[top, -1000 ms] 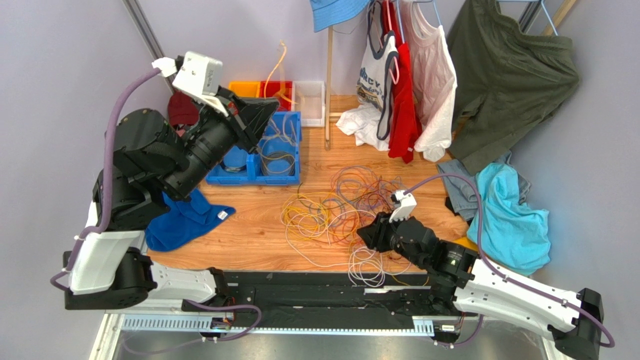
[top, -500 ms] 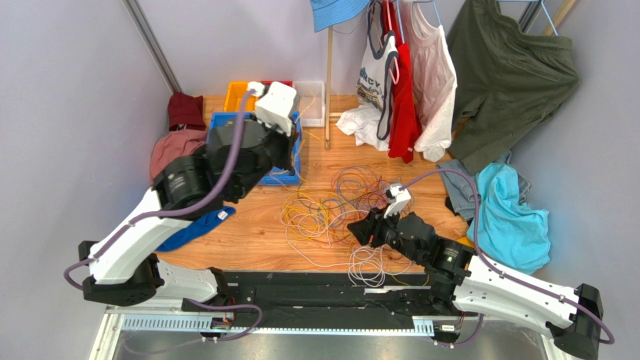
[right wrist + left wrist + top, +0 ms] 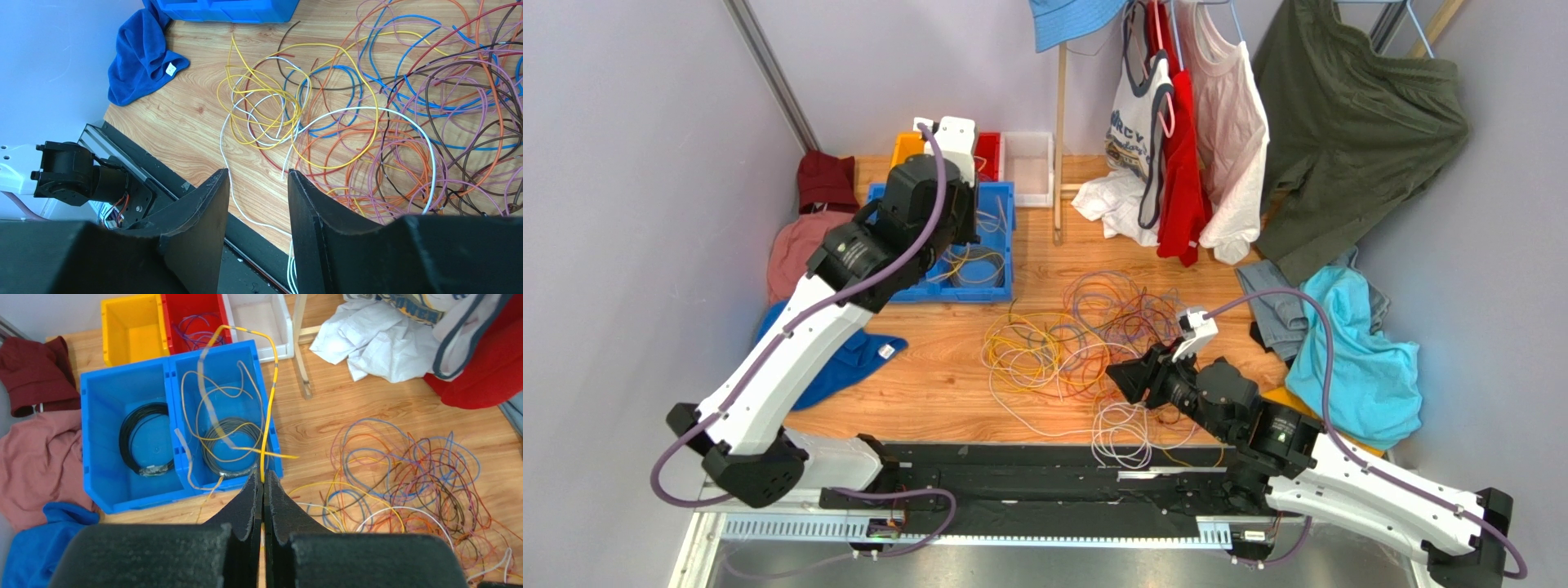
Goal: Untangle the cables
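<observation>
left claw (image 3: 263, 481) pinching yellow cable (image 3: 268, 416) above blue bin (image 3: 101, 398), 11 o'clock from tangle (image 3: 417, 478); drop-off step. next: lower, let go. right claw (image 3: 258, 179) agape, tangle's 5 o'clock.

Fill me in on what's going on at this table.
Two robot arms are working on a tangle of cables. The left tool is shut on a yellow cable, which arcs above the right compartment of a blue bin at the far side of the table. The right tool is open above the main tangle, gripping nothing. Most cables are not yet separated.
</observation>
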Robot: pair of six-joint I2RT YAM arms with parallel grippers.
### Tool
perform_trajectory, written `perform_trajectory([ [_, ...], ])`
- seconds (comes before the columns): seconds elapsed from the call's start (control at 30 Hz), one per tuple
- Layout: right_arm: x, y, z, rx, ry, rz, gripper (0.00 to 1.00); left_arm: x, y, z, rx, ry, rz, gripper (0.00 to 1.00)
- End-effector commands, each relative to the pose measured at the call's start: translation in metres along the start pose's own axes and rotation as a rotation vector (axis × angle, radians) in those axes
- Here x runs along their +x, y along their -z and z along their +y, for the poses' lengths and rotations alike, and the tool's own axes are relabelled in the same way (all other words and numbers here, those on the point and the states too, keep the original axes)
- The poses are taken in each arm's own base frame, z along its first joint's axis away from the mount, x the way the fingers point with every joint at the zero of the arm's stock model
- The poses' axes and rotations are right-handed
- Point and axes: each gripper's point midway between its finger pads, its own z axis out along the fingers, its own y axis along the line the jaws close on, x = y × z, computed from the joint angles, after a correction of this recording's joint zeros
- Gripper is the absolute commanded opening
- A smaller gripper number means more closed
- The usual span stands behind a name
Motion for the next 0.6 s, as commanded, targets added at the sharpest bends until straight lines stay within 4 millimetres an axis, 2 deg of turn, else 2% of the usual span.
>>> perform_trajectory([
  [0.0,-0.001,-0.001,-0.001,0.013,0.004,-0.003,0.43,-0.017,-0.032,-0.001,0.019,0.060,-0.022,0.00],
  [0.07,0.000,-0.002,-0.002,0.017,0.009,0.001,0.43,-0.015,-0.048,-0.003,0.024,0.070,-0.006,0.00],
  [0.23,0.001,-0.003,-0.004,0.028,0.026,0.005,0.43,-0.016,-0.090,0.014,-0.027,0.110,-0.005,0.00],
  [0.33,0.001,-0.003,-0.005,0.032,0.037,0.006,0.43,-0.007,-0.126,0.026,-0.056,0.135,0.038,0.00],
  [0.47,-0.002,-0.002,-0.009,0.050,0.050,-0.004,0.43,-0.002,-0.156,0.040,-0.083,0.163,0.058,0.00],
  [0.57,-0.003,-0.002,-0.010,0.058,0.062,-0.011,0.43,0.011,-0.177,0.047,-0.108,0.169,0.085,0.00],
])
